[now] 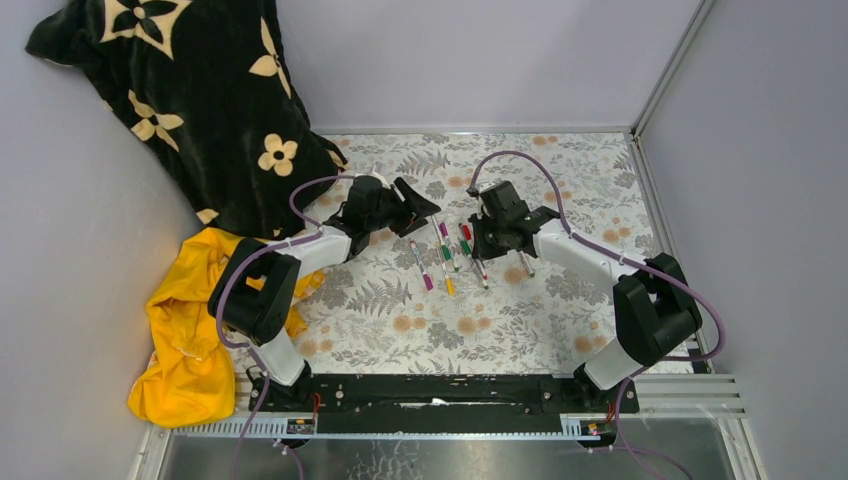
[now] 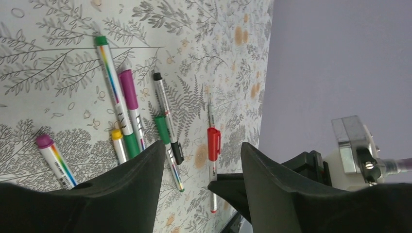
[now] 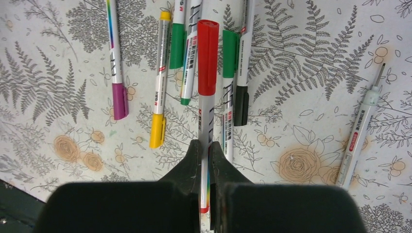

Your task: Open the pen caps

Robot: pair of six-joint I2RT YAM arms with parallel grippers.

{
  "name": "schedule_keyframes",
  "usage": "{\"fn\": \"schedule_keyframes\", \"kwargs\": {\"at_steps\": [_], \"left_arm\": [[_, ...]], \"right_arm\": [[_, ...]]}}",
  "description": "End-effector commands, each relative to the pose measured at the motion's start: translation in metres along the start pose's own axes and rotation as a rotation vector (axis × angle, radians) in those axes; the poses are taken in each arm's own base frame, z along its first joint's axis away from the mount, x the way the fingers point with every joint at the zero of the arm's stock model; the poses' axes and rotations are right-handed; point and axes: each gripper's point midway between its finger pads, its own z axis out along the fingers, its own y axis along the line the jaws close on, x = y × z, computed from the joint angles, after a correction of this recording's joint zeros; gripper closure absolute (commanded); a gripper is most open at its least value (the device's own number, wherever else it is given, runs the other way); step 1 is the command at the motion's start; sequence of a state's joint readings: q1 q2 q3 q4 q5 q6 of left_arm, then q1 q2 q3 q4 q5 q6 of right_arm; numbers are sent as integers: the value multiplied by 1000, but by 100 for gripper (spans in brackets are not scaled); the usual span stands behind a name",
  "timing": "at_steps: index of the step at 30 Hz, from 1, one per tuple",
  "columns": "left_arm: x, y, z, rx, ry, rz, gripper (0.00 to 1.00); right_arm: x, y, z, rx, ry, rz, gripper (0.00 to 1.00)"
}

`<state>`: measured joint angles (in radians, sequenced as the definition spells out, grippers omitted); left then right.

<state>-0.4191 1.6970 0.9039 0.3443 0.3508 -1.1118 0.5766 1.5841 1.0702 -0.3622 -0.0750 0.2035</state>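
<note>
Several pens (image 1: 447, 256) lie side by side on the floral tablecloth between my arms. My right gripper (image 3: 206, 151) is shut on the whitish barrel of one pen (image 3: 206, 124), whose red cap (image 3: 208, 58) is still on and points away over the others. My left gripper (image 2: 201, 151) is open, with the red cap (image 2: 214, 144) showing between its fingers (image 2: 141, 179) but apart from them. Beside it lie capped pens with magenta (image 3: 119, 101), yellow (image 3: 156, 131), green (image 3: 178, 46) and black (image 3: 241, 106) caps. In the top view the left gripper (image 1: 425, 206) faces the right gripper (image 1: 478, 240) across the pens.
A slim pen with a bare thin tip (image 3: 359, 130) lies apart on the right. A black flowered blanket (image 1: 200, 100) is heaped at the back left, and a yellow cloth (image 1: 190, 340) lies by the left arm's base. Grey walls (image 1: 760, 150) close in the table.
</note>
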Motion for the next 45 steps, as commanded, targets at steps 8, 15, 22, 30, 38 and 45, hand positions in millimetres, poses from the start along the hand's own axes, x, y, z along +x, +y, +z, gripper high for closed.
{"fn": "schedule_keyframes", "kwargs": {"at_steps": [8, 15, 22, 30, 38, 45], "left_arm": [[-1, -24, 6, 88, 19, 42, 35], [5, -28, 11, 104, 46, 50, 35], [14, -30, 17, 112, 79, 53, 35], [19, -29, 20, 116, 95, 50, 35], [20, -30, 25, 123, 101, 47, 36], [23, -30, 27, 127, 107, 46, 37]], "right_arm": [[-17, 29, -17, -101, -66, -3, 100], [-25, 40, -19, -137, -81, -1, 100], [-34, 50, -20, -162, -95, -5, 100], [-39, 59, -19, -177, -96, -11, 100], [-40, 66, -17, -192, -92, -22, 100], [-39, 69, -16, -196, -90, -24, 100]]}}
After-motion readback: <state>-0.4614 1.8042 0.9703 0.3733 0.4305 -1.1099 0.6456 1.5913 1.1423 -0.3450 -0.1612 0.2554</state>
